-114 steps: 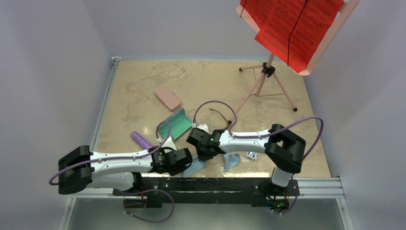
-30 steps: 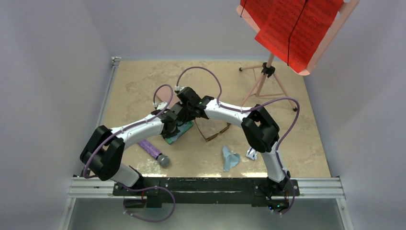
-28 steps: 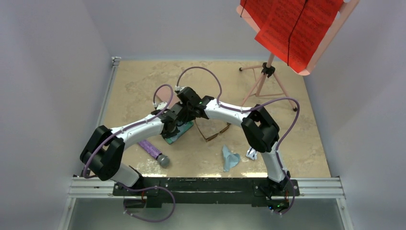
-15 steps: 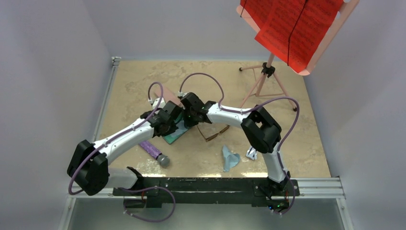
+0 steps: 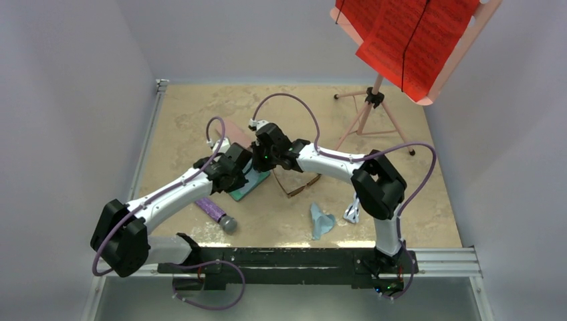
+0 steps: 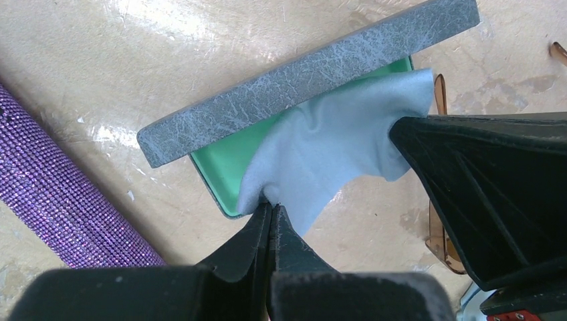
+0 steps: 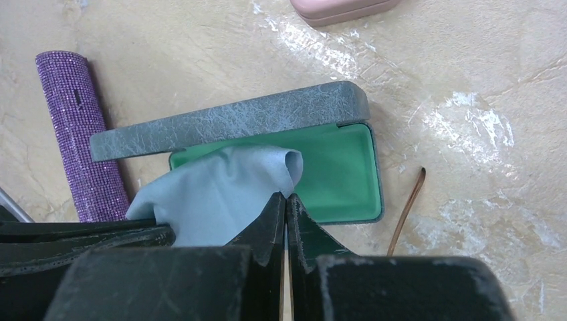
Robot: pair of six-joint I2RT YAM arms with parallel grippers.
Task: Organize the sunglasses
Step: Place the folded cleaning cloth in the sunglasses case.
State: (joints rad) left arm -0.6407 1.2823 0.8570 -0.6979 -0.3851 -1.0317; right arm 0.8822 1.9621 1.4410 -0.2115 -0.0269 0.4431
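My left gripper (image 6: pixel 271 204) and my right gripper (image 7: pixel 286 196) are each shut on a corner of one light blue cloth (image 6: pixel 334 134). They hold it stretched over the green inside of the open grey-blue case (image 7: pixel 334 170). In the top view both grippers, left (image 5: pixel 234 174) and right (image 5: pixel 259 160), meet over that case (image 5: pixel 249 187). The brown-framed sunglasses (image 5: pixel 297 184) lie open on the table just right of the case; one arm shows in the right wrist view (image 7: pixel 408 207). The small white sunglasses (image 5: pixel 351 215) lie near the right arm's base.
A purple glittery microphone (image 5: pixel 214 210) lies near left of the open case. A pink case (image 7: pixel 341 10) lies beyond it. A second light blue cloth (image 5: pixel 322 221) lies at the near middle. A music stand (image 5: pixel 374 100) with red sheets stands at the far right.
Both grippers have carried the cloth from the near edge to the open case. In the last second both grippers shifted slightly apart, still holding it.
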